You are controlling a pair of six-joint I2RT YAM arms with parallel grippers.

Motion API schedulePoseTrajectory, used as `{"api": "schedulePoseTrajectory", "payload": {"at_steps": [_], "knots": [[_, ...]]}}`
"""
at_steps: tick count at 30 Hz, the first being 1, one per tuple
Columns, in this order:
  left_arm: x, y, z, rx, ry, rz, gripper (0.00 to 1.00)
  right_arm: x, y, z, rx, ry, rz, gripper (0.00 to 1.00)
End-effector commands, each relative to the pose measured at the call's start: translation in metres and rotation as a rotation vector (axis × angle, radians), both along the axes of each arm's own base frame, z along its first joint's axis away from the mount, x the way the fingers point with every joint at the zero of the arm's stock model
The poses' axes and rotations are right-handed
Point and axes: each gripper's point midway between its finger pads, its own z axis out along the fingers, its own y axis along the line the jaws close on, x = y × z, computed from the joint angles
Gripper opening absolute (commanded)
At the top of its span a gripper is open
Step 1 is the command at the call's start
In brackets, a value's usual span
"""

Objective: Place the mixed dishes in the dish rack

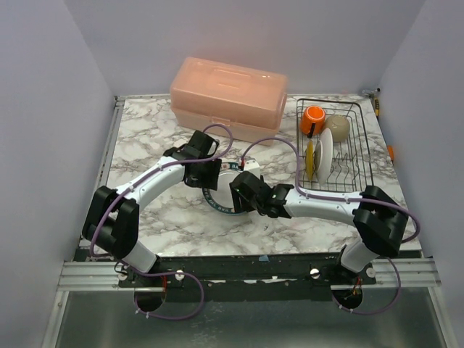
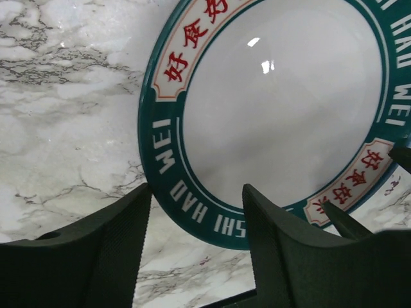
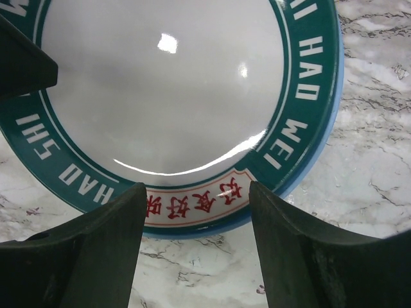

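I log both tools open and holding nothing, the left gripper (image 2: 196, 192) and right gripper (image 3: 196, 187) at opposite sides of the teal-rimmed plate (image 1: 220, 197), which lies flat on the marble table (image 1: 145, 138) left of the dish rack (image 1: 362, 171) holding the orange mug (image 1: 313, 116), cream bowl (image 1: 338, 126) and two upright plates.

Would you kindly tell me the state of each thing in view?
teal-rimmed plate: flat on the table, not yet racked.
left gripper: open, at the plate's rim.
right gripper: open, at the plate's rim.
yellow plate: upright in the dish rack.
white plate: upright beside it.
orange mug: in the rack.
cream bowl: in the rack, beside the mug.
pink box: lid closed.
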Motion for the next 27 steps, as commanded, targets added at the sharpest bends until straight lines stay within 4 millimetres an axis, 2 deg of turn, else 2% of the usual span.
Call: {"api": "schedulePoseTrajectory", "payload": {"at_steps": [1,4,7,12,15,18,22,24,27], "knots": [[0.002,-0.008,0.017,-0.049,-0.014,-0.024,0.54,0.004,0.000,-0.010,0.003,-0.004,-0.027,0.67],[0.003,-0.010,0.030,-0.078,-0.061,-0.032,0.42,0.004,0.000,-0.016,-0.007,0.004,-0.029,0.67],[-0.002,-0.021,0.046,-0.173,-0.104,-0.075,0.36,0.004,0.003,-0.020,-0.005,0.009,-0.023,0.67],[-0.004,-0.025,0.053,-0.224,-0.102,-0.075,0.34,0.002,0.008,-0.029,-0.006,0.035,-0.006,0.65],[-0.003,-0.025,0.050,-0.223,-0.090,-0.068,0.35,0.001,0.013,-0.023,-0.001,0.048,0.005,0.62],[0.004,-0.009,0.046,-0.137,-0.113,-0.024,0.44,0.004,0.011,0.001,0.015,0.011,0.004,0.62],[0.006,-0.007,0.052,-0.139,-0.145,-0.010,0.60,0.015,-0.004,0.032,0.027,-0.087,-0.040,0.74],[0.006,-0.010,0.060,-0.157,-0.148,-0.004,0.63,0.021,-0.012,0.034,0.029,-0.093,-0.069,0.76],[0.001,-0.015,0.075,-0.204,-0.129,0.014,0.67,0.029,-0.020,0.025,0.032,-0.074,-0.103,0.75]]}}
